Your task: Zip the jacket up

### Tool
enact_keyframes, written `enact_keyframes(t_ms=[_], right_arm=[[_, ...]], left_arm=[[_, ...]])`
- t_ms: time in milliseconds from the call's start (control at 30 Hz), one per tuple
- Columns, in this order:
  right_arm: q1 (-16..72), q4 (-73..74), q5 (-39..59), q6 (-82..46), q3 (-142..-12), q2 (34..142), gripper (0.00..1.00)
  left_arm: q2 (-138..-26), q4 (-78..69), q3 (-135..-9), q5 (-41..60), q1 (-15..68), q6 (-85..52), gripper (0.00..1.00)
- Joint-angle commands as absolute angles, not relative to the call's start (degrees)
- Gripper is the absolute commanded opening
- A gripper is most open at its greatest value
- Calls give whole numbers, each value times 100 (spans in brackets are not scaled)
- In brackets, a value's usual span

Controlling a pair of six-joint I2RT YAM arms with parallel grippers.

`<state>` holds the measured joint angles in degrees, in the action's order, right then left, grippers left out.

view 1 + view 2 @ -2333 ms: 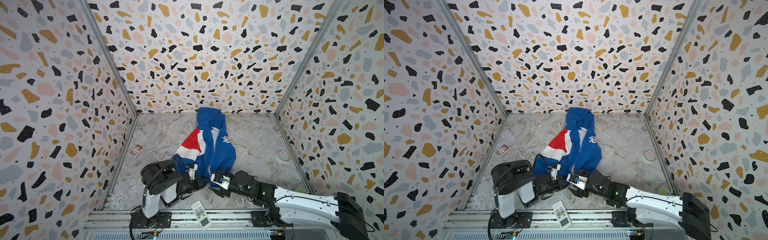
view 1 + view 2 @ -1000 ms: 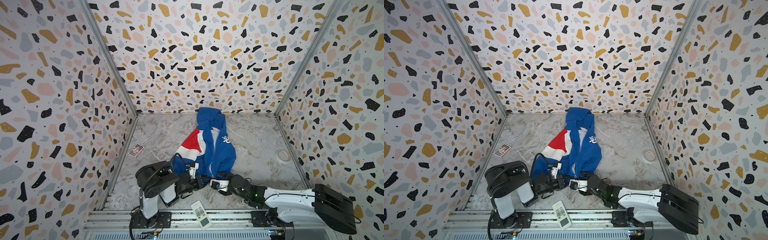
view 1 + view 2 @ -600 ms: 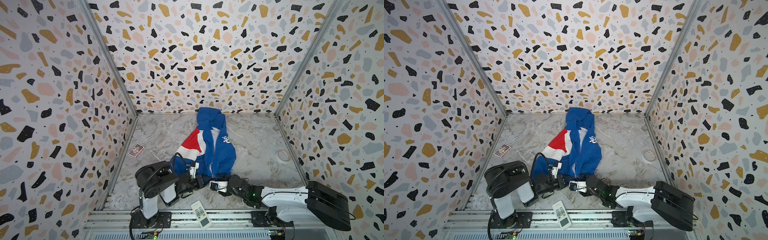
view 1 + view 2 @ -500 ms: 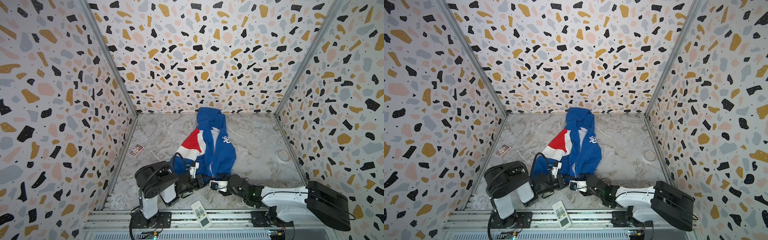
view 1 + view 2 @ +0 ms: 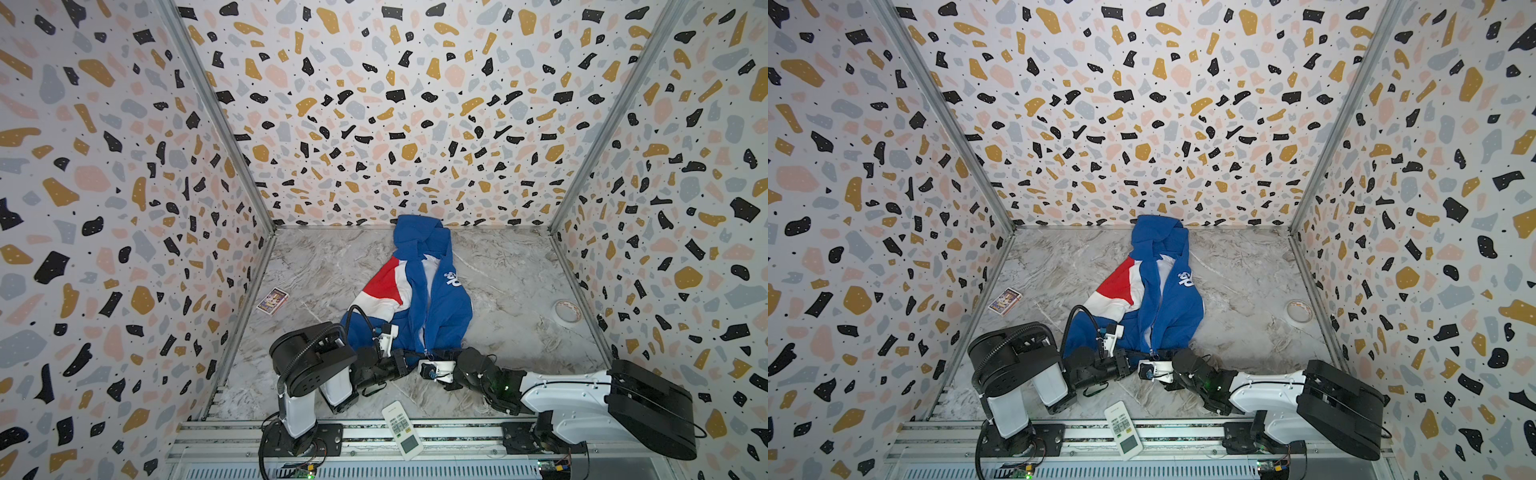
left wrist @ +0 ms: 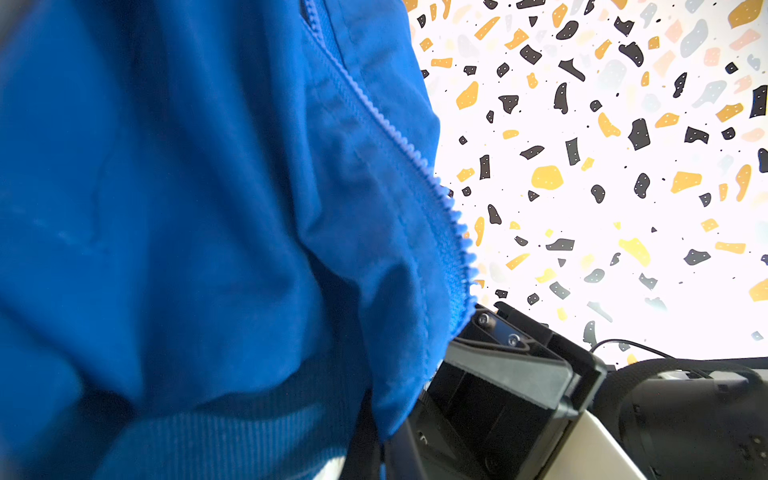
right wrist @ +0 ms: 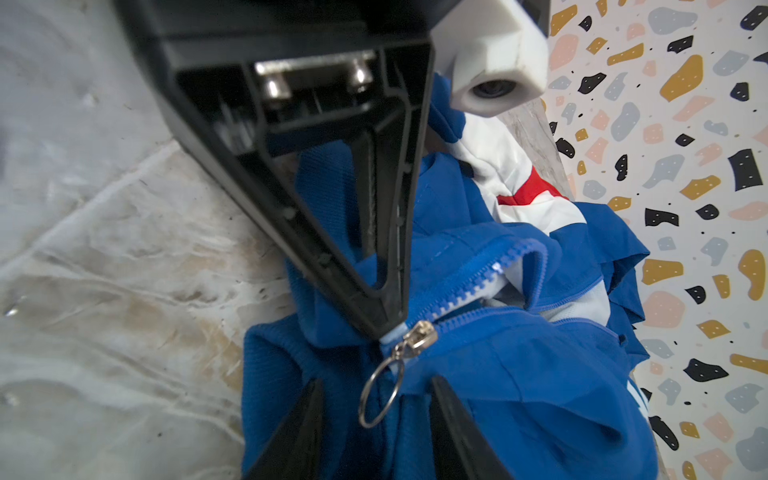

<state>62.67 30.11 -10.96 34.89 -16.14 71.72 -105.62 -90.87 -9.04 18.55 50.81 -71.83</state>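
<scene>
The jacket [image 5: 432, 299] lies crumpled on the marbled table [image 5: 332, 266], with its hood toward the back wall and its hem at the near edge, where both arms meet low over it. Well apart from the cloth are a white remote control [image 5: 402, 430] lying half on the front rail, a small printed box [image 5: 273, 300] by the left wall and a roll of tape [image 5: 566, 311] by the right wall. In both top views the arms' black wrists cover the hem, so the grip cannot be read there. The right wrist view shows it. The left gripper [image 7: 386, 318] is clamped tight on the blue hem just beside the metal zipper slider [image 7: 417, 332]. The slider sits at the bottom of the track, with the teeth [image 7: 469, 291] parted above it. The right gripper [image 7: 378, 415] stands part open and holds nothing, with one finger on each side of the wire ring [image 7: 380, 395] that hangs from the slider. The left wrist view is mostly filled by blue cloth seen close up. The white lettering [image 5: 453, 279] on the chest is too folded to read, and the print on the box and the remote's buttons are too small.
</scene>
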Motion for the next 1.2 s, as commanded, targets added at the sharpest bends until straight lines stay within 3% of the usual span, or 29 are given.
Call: enact_keyframes(t_ms=[0, 400, 833, 1033, 1167], right_arm=[[6240, 3024, -995, 3516, -1799, 7127, 43], [6197, 2944, -827, 3478, -1736, 6741, 43], [6179, 2961, -943, 3507, -1836, 7044, 43], [6179, 2936, -932, 3548, -1924, 7159, 38], [6173, 2902, -975, 3636, -1973, 7194, 25]], left_arm=[[-10520, -10470, -875, 1934, 5115, -7119, 0], [-10538, -10494, -905, 1947, 5113, -7135, 0], [-10537, -10514, -905, 1960, 5114, -7155, 0], [-10563, -10512, -901, 1960, 5111, -7135, 0], [-10603, -10512, -888, 1964, 5109, -7115, 0]])
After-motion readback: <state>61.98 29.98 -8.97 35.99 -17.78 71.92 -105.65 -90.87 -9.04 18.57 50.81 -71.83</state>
